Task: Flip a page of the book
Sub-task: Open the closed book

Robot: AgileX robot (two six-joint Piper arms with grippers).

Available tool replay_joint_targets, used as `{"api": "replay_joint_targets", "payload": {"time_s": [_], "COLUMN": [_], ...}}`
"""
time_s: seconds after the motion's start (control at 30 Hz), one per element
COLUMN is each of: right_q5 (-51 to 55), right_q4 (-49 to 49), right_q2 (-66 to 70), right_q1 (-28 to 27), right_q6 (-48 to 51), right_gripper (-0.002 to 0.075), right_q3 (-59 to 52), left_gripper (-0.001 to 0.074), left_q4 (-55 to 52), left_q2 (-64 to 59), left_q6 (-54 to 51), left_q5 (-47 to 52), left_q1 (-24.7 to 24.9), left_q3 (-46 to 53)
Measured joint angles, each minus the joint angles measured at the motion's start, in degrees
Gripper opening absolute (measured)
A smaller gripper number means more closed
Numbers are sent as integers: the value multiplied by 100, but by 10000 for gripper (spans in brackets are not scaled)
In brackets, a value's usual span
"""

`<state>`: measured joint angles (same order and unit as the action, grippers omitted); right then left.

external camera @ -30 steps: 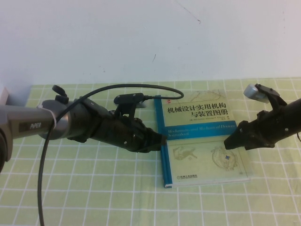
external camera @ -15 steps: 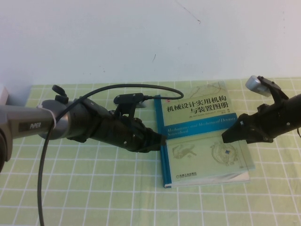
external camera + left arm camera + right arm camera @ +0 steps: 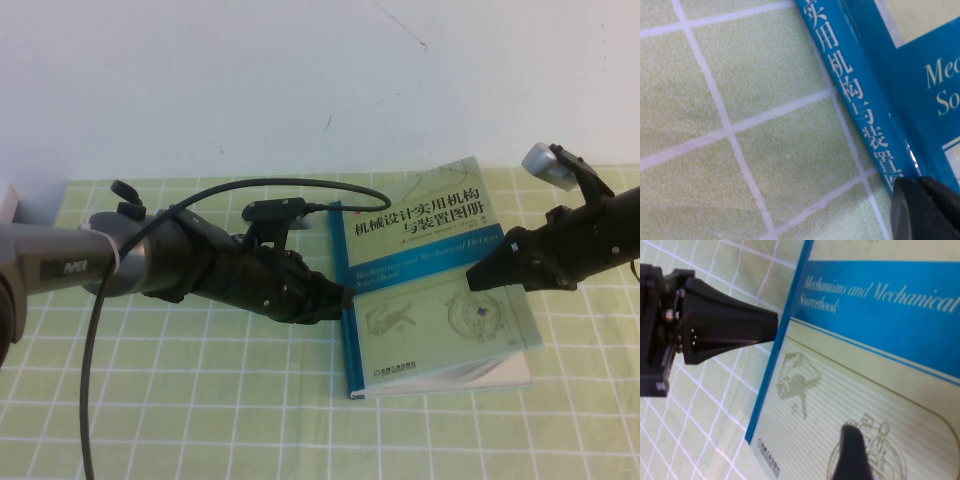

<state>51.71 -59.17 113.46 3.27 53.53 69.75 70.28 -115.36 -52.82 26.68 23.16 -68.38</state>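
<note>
The book (image 3: 395, 335) lies on the green checked cloth, teal spine to the left. My left gripper (image 3: 345, 297) is shut, with its tips pressed against the spine; the left wrist view shows the spine (image 3: 860, 100) beside the dark fingertips (image 3: 925, 210). My right gripper (image 3: 480, 275) is shut on the right edge of the page (image 3: 425, 250), the stiff front leaf with the printed cover face, and holds that edge raised and tilted. In the right wrist view one finger (image 3: 852, 452) lies on the cover face (image 3: 880, 315); the other finger is hidden under it. The left gripper (image 3: 772, 326) shows there too.
A black cable (image 3: 300, 185) loops over the left arm toward the book's top left corner. The checked cloth (image 3: 200, 400) covers the table up to a white wall behind. A grey object (image 3: 10, 205) sits at the far left edge.
My right gripper has risen and moved left with the page's right edge, so the front leaf tilts up more steeply. The left arm has not moved.
</note>
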Motion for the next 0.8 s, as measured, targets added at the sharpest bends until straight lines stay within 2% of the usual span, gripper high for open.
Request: {"api": "replay_joint_targets", "payload": {"time_s": [0.8], "right_q5": [226], "right_q4": [-22], "right_q2": [0], "right_q1": [0], "right_q6": [-122], "right_gripper": [451], "right_q3": [36], "left_gripper": [-4], "left_q4": [0], "left_q2": [0], "left_q6": [-54], "left_q5": [0], "left_q1": [0], "left_q3": [0]}}
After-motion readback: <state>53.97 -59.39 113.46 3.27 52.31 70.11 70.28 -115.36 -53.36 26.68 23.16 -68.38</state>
